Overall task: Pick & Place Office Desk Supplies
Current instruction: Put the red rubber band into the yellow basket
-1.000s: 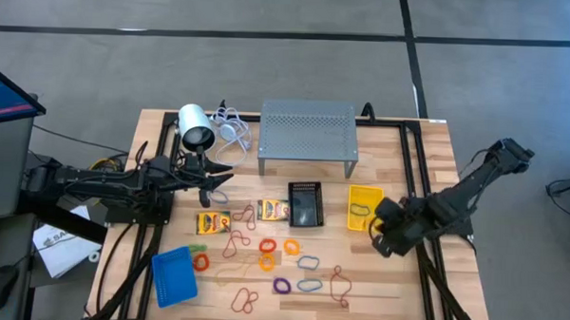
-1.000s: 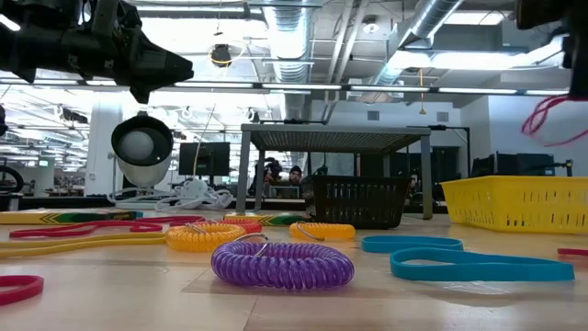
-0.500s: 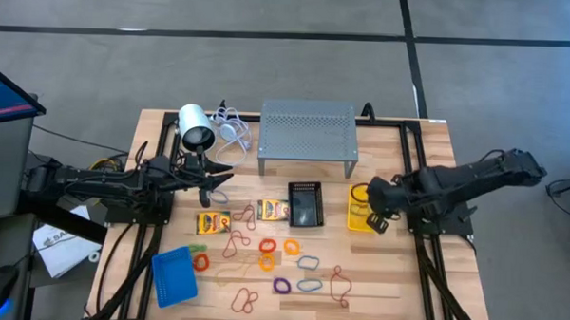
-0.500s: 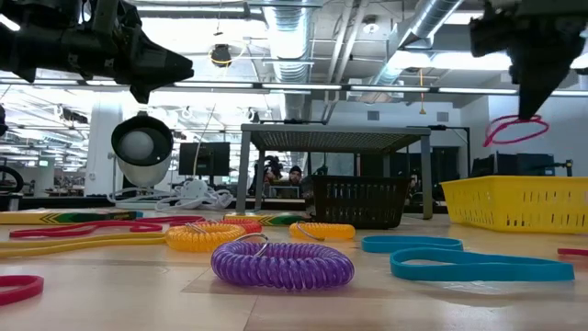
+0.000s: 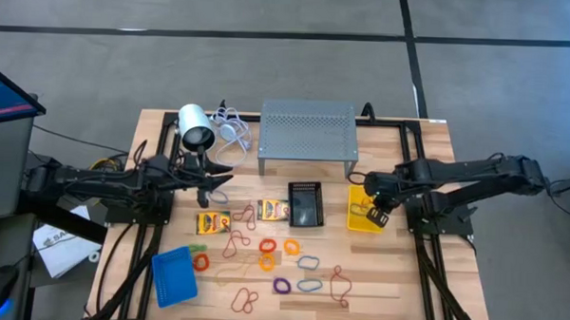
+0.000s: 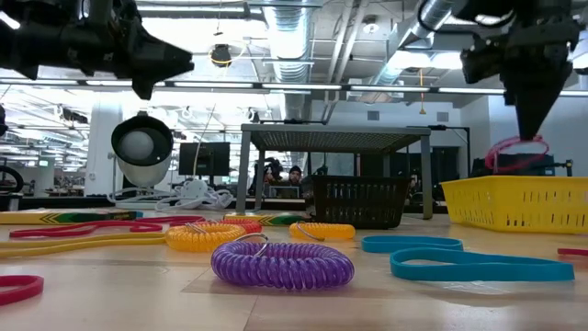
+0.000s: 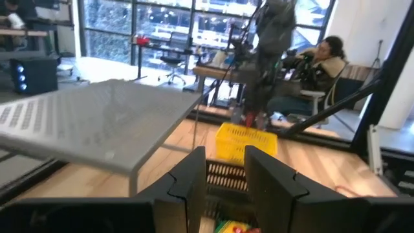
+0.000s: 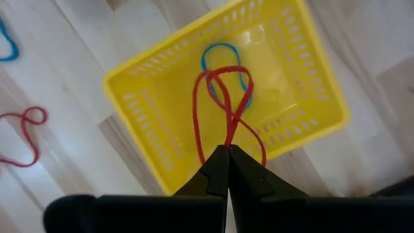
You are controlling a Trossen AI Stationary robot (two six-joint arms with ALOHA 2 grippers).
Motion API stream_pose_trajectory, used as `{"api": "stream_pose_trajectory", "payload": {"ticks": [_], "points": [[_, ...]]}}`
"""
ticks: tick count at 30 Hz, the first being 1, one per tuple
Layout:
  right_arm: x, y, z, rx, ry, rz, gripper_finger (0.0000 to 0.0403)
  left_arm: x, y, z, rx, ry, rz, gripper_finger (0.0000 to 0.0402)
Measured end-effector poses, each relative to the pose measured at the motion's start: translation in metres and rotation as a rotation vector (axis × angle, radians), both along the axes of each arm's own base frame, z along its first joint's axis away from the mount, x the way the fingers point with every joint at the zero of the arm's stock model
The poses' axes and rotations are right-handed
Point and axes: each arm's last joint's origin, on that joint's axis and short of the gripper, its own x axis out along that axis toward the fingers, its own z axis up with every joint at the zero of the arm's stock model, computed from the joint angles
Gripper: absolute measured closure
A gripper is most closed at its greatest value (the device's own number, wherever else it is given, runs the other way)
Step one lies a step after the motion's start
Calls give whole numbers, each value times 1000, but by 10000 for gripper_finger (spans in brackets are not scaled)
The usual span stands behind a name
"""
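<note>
My right gripper (image 5: 377,215) hangs over the yellow bin (image 5: 360,220), pointing down, shut on a red rubber band (image 8: 217,107). A blue band (image 8: 223,52) lies inside that bin. Several more coloured bands (image 5: 267,259) lie on the near half of the table. Two yellow crayon boxes (image 5: 213,221) (image 5: 273,211) lie there too. The black bin (image 5: 305,204) stands mid-table and the blue bin (image 5: 174,275) at the near left. My left gripper (image 5: 223,177) waits at the table's left, level and open, with nothing between its fingers (image 7: 194,175). My right gripper pinches one spot of the red band's loop (image 8: 228,139) between its two fingertips, coming from above and pointing down. The band hangs slack below the fingers in a twisted loop (image 6: 514,152), lifted off the table, over the yellow bin's inside.
A grey perforated stand (image 5: 308,137) stands at the far middle. A white cylinder with a white cable (image 5: 196,128) is at the far left. People sit in the room beyond the table (image 7: 323,58).
My right gripper has swung from off the yellow bin's near right corner toward the table's far edge and left. It now stands above the bin, a little lower, with its wrist turned. The red band went with it and hangs lower, over the bin.
</note>
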Motion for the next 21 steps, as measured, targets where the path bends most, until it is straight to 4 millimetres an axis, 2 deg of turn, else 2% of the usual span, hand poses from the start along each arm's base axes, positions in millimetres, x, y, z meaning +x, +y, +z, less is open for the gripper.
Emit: {"api": "stream_pose_trajectory", "payload": {"ticks": [4,10,15,21], "points": [[1,-2,-14,13,-10,8,403,2,0,12,1,-4,0,298],[0,-8,-27,42,-8,7,403,9,1,24,-12,88,-4,298],[0,-13,-39,74,-34,7,403,25,1,31,-21,138,-74,298],[-1,-15,-44,110,-37,25,399,43,2,34,-29,189,-124,298]]}}
